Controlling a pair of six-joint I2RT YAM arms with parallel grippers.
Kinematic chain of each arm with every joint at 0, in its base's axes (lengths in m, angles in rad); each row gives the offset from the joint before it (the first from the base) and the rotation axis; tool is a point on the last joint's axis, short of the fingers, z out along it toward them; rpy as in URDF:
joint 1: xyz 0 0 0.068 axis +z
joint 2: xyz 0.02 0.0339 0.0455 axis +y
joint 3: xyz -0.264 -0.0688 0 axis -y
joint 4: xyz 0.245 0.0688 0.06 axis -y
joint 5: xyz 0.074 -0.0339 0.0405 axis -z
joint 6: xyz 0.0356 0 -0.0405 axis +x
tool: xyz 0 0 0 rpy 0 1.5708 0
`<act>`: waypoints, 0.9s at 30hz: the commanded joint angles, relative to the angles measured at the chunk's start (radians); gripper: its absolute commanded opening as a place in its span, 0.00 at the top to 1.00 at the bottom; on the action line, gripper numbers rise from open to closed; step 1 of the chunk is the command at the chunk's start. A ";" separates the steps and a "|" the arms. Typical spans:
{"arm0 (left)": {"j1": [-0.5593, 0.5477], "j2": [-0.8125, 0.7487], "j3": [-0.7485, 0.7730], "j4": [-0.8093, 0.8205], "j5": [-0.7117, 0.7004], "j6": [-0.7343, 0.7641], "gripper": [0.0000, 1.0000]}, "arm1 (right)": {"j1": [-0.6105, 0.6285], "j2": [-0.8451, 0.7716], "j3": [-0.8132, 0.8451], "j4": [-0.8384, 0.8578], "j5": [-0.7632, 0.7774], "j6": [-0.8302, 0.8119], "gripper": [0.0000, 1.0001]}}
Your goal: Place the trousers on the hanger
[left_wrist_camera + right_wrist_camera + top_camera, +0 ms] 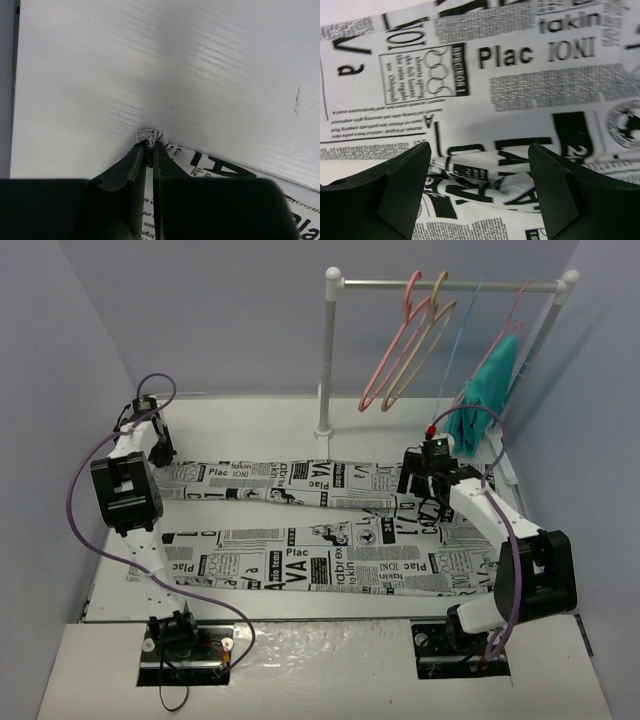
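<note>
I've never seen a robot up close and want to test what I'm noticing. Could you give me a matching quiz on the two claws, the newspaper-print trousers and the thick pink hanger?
Things:
1. left claw
2. right claw
3. trousers
4. thick pink hanger

States:
a. hanging on the rail
b. spread flat on the table
c. shut on a pinch of printed cloth
d. open, just above printed cloth

Pairs: 1-c, 2-d, 3-b, 4-a
</note>
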 commanded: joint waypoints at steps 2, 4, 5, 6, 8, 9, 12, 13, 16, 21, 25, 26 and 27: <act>0.010 -0.040 0.014 -0.005 -0.019 0.007 1.00 | 0.128 0.076 0.056 0.067 0.024 -0.047 0.36; 0.010 -0.089 0.001 0.011 -0.024 -0.001 1.00 | 0.139 0.092 0.057 0.103 0.021 -0.038 0.37; 0.010 -0.105 -0.009 0.017 -0.031 -0.005 1.00 | 0.141 0.100 0.058 0.125 0.021 -0.037 0.38; 0.012 -0.122 -0.014 0.022 -0.038 -0.008 1.00 | 0.142 0.111 0.065 0.137 0.028 -0.039 0.38; 0.013 -0.150 -0.023 0.032 -0.054 -0.015 1.00 | 0.144 0.147 0.080 0.153 0.046 -0.048 0.41; 0.013 -0.168 -0.029 0.035 -0.059 -0.022 1.00 | 0.144 0.165 0.091 0.155 0.060 -0.058 0.43; 0.015 -0.203 -0.045 0.040 -0.066 -0.042 1.00 | 0.144 0.233 0.131 0.209 0.095 -0.079 0.45; 0.015 -0.216 -0.050 0.042 -0.067 -0.053 1.00 | 0.143 0.254 0.141 0.224 0.100 -0.085 0.45; 0.015 -0.245 -0.063 0.048 -0.067 -0.075 1.00 | 0.139 0.335 0.171 0.253 0.103 -0.088 0.45; 0.015 -0.301 -0.070 0.046 -0.059 -0.092 1.00 | 0.123 0.460 0.219 0.295 0.072 -0.066 0.45; 0.015 -0.384 -0.078 0.068 -0.053 -0.087 1.00 | 0.112 0.545 0.267 0.302 0.060 -0.064 0.44; 0.015 -0.410 -0.082 0.080 -0.053 -0.086 1.00 | 0.108 0.558 0.279 0.302 0.058 -0.064 0.44; 0.014 -0.438 -0.087 0.094 -0.052 -0.086 1.00 | 0.104 0.573 0.288 0.302 0.055 -0.063 0.44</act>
